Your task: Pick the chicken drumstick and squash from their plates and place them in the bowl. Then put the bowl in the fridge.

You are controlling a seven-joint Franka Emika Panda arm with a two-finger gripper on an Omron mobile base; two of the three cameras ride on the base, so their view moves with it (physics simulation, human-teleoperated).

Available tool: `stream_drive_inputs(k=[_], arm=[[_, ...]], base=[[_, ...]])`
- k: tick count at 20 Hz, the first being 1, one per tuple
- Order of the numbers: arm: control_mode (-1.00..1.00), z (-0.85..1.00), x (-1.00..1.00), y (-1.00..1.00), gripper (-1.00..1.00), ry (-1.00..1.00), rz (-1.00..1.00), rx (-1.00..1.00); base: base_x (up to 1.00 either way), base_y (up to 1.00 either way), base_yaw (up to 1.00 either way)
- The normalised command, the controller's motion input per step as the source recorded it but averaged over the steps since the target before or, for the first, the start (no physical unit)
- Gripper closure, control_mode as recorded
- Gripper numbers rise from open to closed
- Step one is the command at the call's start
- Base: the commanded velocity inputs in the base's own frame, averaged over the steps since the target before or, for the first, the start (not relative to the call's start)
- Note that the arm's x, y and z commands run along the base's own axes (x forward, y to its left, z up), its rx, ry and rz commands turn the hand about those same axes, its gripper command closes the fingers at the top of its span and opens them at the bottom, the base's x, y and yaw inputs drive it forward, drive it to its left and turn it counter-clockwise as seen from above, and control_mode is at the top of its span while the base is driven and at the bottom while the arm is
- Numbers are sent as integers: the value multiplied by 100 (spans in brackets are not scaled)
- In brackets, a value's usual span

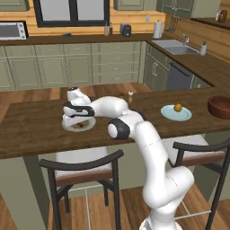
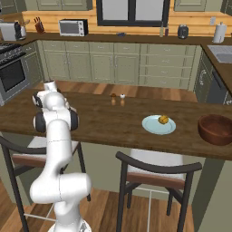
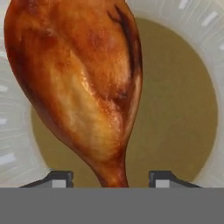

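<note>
- Jaws are standing apart astride the chicken drumstick (image 3: 78,83) in the hand view; I'm wanting an even squeeze on its narrow end.
- Left base view: gripper (image 1: 76,122) is hanging low over the whitish plate (image 1: 67,126).
- Right base view: squash (image 2: 163,119) is waiting on the light-blue plate left of the bowl (image 2: 216,129).

A long dark wooden counter (image 1: 40,130) runs across the kitchen, with two dark-framed stools (image 1: 85,168) with pale seats tucked under its near edge on a warm wooden plank floor (image 2: 149,213). Behind it stand sage-green cabinets (image 1: 81,67) under a brown worktop, backed by a honey-coloured wood-panelled wall (image 1: 27,18) and a dark-framed window (image 2: 131,11). A toaster oven (image 2: 73,27), a knife block (image 2: 39,26), a paper towel roll (image 1: 157,29), a steel sink (image 1: 177,47) with its tap, a stove (image 2: 13,68) and a grey dishwasher (image 1: 179,77) line the edges, all evenly and softly lit.
</note>
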Motion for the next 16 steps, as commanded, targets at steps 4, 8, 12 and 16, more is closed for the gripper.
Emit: stream_drive_inputs(k=[4,8,12,16], arm=[[-100,-23,-1,0,100,3,0,1],[-100,-49,-1,0,100,0,0,1],[-100,-31,0,-9,100,1,0,3],[-100,5,-58,-77,100,-9,0,8]], base=[[0,0,0],[0,0,0],[0,0,0],[0,0,0]])
